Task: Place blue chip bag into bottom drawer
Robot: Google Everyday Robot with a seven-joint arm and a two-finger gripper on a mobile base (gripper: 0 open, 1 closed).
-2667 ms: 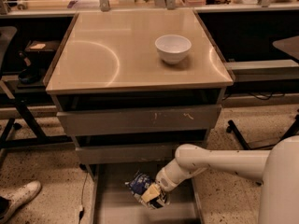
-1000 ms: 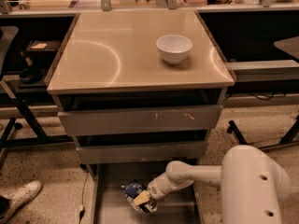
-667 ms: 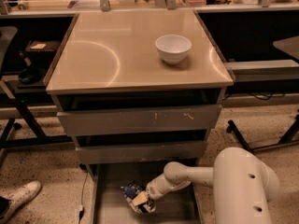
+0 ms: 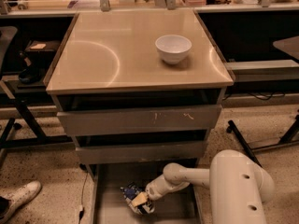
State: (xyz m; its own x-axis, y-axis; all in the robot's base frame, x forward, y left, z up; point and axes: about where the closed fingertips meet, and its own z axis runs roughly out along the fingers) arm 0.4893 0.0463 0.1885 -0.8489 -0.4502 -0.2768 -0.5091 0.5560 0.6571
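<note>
Since the earlier frames my arm has folded in closer, its bulky white link now filling the lower right, and the gripper (image 4: 141, 201) has sunk lower into the open bottom drawer (image 4: 110, 205). It sits against the blue chip bag (image 4: 130, 191), which lies on the drawer floor. Whether the gripper is clamped on the bag or has released it, I cannot tell. On the cabinet top stands the white bowl (image 4: 173, 48).

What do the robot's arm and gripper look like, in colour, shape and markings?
The arm is plain white, smooth and rounded: a thick cylindrical housing with small dark holes, then a slimmer tube with bulging joints. No cables or lettering show. The gripper, down in the bottom drawer at the blue chip bag, looks small and pale.
</note>
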